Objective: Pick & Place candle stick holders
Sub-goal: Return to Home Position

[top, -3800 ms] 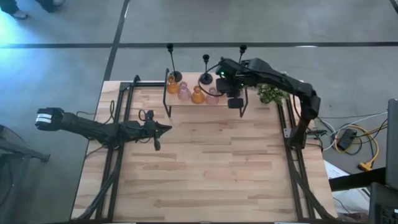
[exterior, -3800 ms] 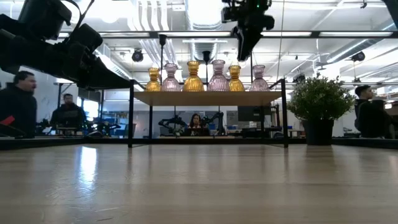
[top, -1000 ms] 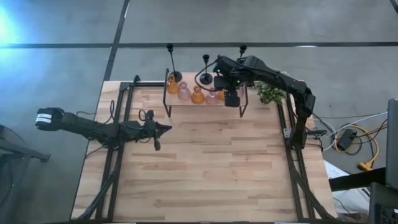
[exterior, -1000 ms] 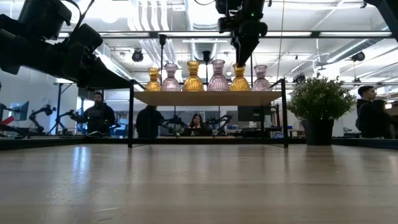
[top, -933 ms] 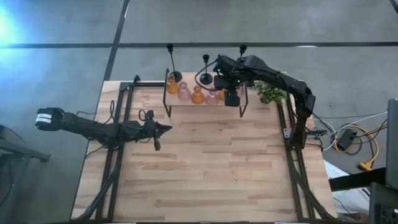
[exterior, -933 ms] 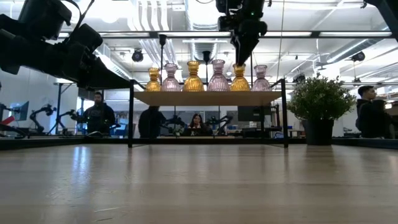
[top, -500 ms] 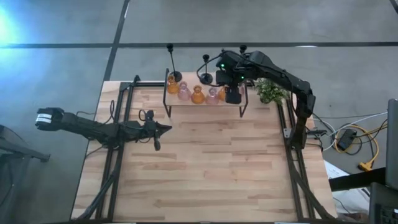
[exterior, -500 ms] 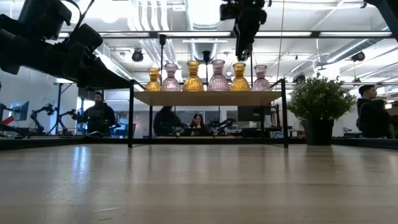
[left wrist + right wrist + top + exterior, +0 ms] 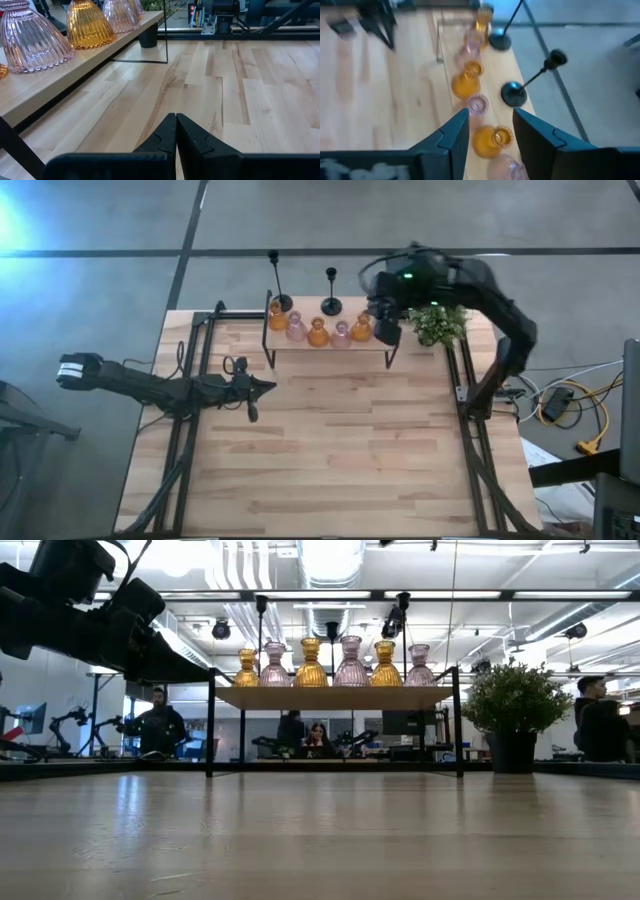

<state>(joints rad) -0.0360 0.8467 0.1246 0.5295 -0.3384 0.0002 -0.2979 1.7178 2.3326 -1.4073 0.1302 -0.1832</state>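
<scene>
Several small amber and pink glass candle stick holders [image 9: 311,662] stand in a row on their bases on the wooden shelf [image 9: 335,697] at the table's far edge. Thin black holders [image 9: 331,306] stand behind them on round bases. My right gripper [image 9: 490,127] is open, high above the shelf's right end, with an amber holder [image 9: 492,141] below its fingers and nothing between them. It is out of the low view. My left gripper [image 9: 176,120] is shut and empty, low over the table's left-middle [image 9: 270,385].
A bushy green plant [image 9: 437,325] in a dark pot stands right of the shelf, under the right arm. Black frame rails [image 9: 190,380] run along both table sides. The wide wooden tabletop [image 9: 340,450] lies in front of the shelf. People show in the room beyond.
My right gripper has risen from the amber holder near the shelf's right end, leaving the low view, and has tipped. The amber holder stays upright on the shelf.
</scene>
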